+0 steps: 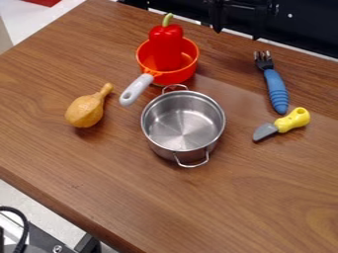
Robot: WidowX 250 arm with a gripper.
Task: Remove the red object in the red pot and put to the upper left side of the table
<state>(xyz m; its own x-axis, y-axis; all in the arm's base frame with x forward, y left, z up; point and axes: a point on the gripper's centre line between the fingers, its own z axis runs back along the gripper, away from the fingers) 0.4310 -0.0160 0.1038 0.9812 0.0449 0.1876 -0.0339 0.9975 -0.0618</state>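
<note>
Looks 0% done: gripper [237, 33] wide and empty, red pepper [166, 47] upright in red pot [176, 77], left of gripper in view; grasp, lift-out, upper-left table [86, 27] placement all remain.

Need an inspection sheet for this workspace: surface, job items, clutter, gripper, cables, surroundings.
Surface: brown wood-grain table, no spill seen
Job's things: red pepper upright in red-orange pot, green stem up
Clutter: metal pot, empty; tan drumstick-shaped toy; blue-handled fork; yellow-handled knife
Gripper: black gripper at top edge, open, holding nothing
Cables: black cable at lower left, off the tabletop; on the table, nothing seen
Surroundings: red item beyond table, upper left
</note>
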